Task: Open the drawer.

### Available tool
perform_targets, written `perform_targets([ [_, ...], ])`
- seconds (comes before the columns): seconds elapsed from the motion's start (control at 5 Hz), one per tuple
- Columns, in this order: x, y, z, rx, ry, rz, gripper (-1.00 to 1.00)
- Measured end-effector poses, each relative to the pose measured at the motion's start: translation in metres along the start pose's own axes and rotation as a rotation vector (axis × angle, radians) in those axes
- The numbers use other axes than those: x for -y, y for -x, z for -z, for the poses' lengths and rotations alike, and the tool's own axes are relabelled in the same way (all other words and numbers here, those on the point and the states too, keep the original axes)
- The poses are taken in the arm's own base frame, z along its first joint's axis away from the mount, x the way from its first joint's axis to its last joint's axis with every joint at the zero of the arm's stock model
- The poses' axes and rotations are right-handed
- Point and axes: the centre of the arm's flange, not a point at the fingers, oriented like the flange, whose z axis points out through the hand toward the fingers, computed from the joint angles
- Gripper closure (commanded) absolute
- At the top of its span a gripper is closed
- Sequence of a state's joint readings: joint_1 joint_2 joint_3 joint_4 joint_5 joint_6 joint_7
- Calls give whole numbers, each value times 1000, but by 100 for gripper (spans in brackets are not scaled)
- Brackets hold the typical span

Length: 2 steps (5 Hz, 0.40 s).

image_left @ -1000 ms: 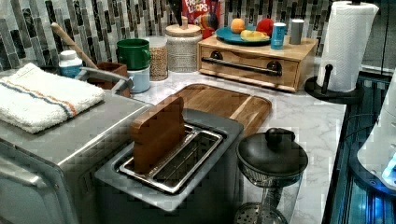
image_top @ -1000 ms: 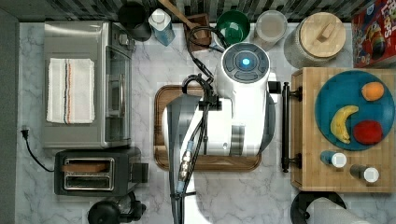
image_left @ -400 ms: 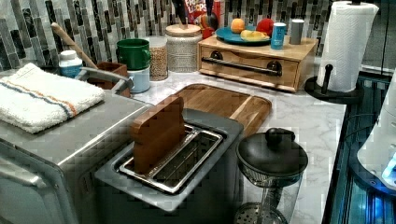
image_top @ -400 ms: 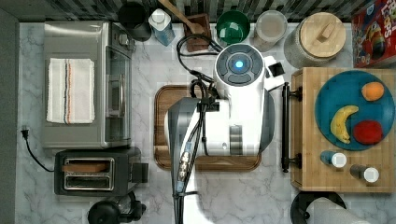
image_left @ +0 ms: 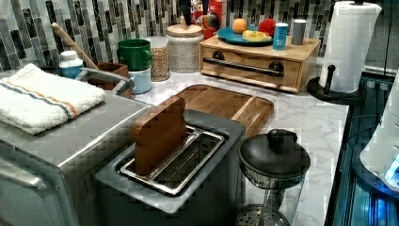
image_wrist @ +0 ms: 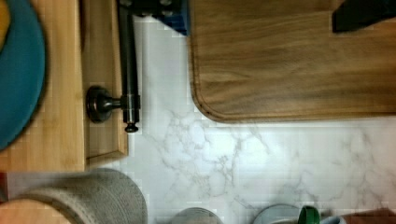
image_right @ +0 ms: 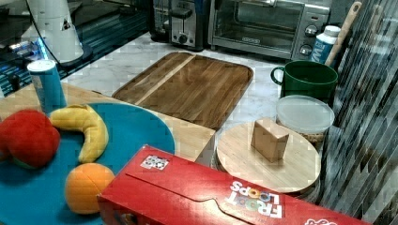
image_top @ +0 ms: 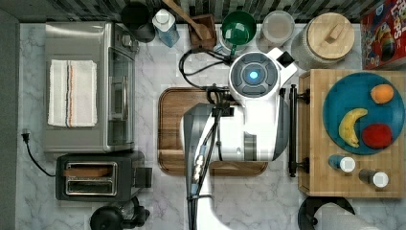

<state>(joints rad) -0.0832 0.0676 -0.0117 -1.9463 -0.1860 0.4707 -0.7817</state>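
On a marble counter (image_top: 153,201), a light bamboo box holds the drawer (image_left: 249,70), closed, its long black bar handle (image_top: 291,130) facing a dark wooden tray (image_top: 172,129). The drawer sits just beside that tray, with a strip of bare marble between them. The white robot arm (image_top: 253,115) leans over the tray's drawer-side edge. In the wrist view the hand (image_wrist: 154,7) sits at the handle bar, one dark finger (image_wrist: 144,5) near it and a blue pad alongside, the other finger (image_wrist: 362,14) well apart over the tray, so the fingers look spread and not clamped on anything.

To do this step well, the hand probably should settle both fingers squarely around the bar, away from its end mount (image_wrist: 100,103), close firmly, then pull straight toward the tray without twisting.

Beyond the drawer from the tray, a red cereal box (image_right: 197,197) reads "FROOT LOOPS".
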Motion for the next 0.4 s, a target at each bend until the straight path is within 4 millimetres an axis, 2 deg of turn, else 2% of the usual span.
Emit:
perform_targets([
  [0.2,-24,-6,-19,-40,-3,38,-100],
  [0.4,-59,-7,-41,-75,6,23,-100],
])
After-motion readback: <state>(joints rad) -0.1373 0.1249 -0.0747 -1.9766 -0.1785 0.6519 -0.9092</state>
